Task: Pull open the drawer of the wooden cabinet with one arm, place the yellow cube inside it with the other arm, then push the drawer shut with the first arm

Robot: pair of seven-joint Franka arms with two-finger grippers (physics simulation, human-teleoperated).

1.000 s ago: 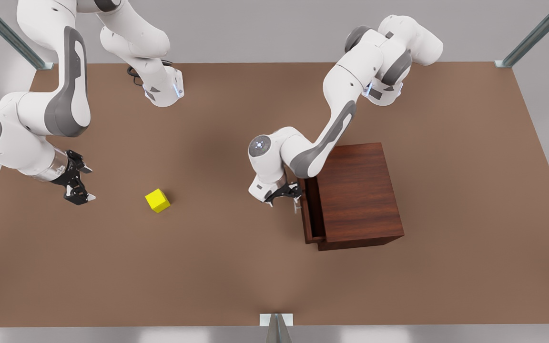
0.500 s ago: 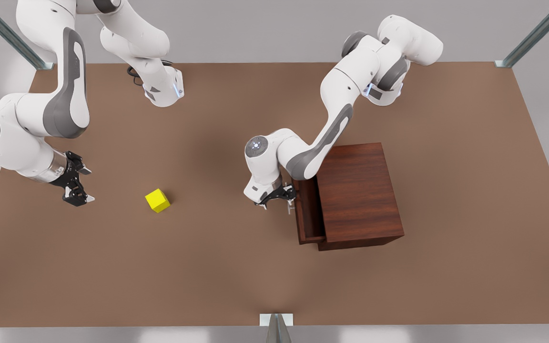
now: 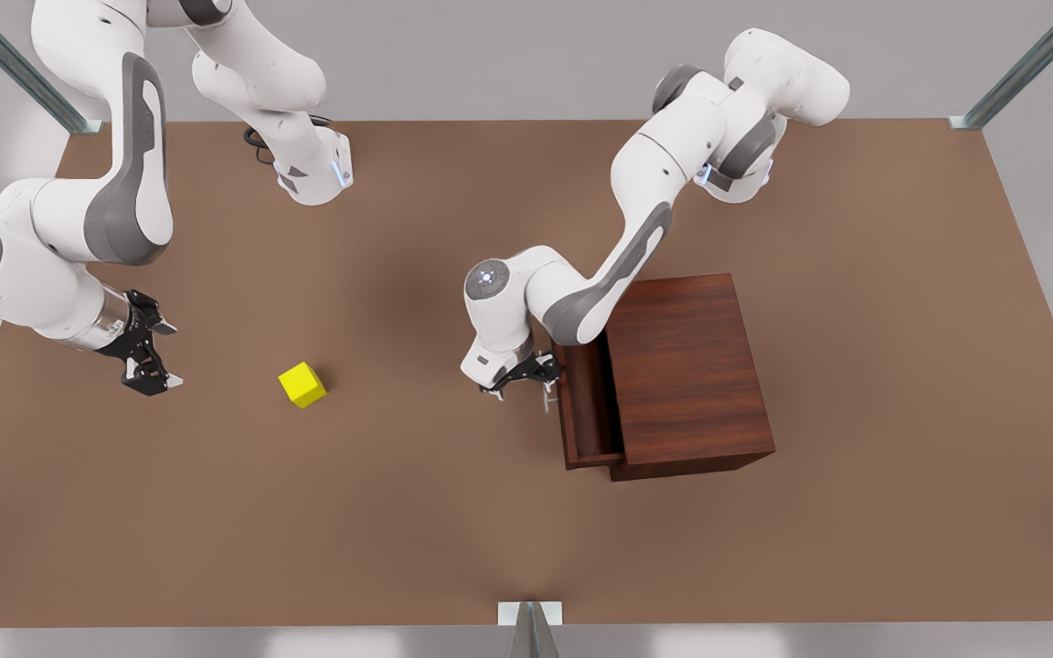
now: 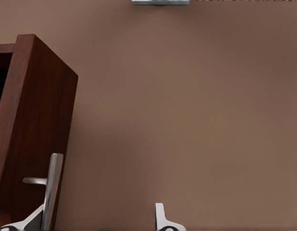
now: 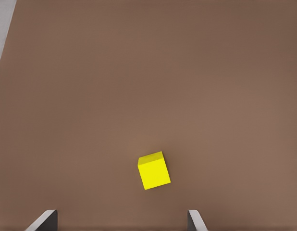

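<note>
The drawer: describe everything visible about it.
The drawer is a dark reddish-brown wooden tray, partly pulled out of the cabinet toward the front view's left. Its shadowed inside looks empty. A thin silver bar handle stands off its front on a short post. The left gripper is at that handle, one finger by the bar, the other spread wide.

Dark reddish-brown wood with visible grain and a soft sheen on wooden cabinet [image 3: 686,370] and drawer [image 3: 586,407]; thin silver bar handle [image 4: 51,190] of brushed-looking metal. Plain bright yellow cube [image 3: 303,385], smooth and matt, no texture. Matt brown table [image 3: 453,512], even and flat. Glossy white and grey shells on both arms, black grippers, pale metal fingertips [image 5: 195,222]
</note>
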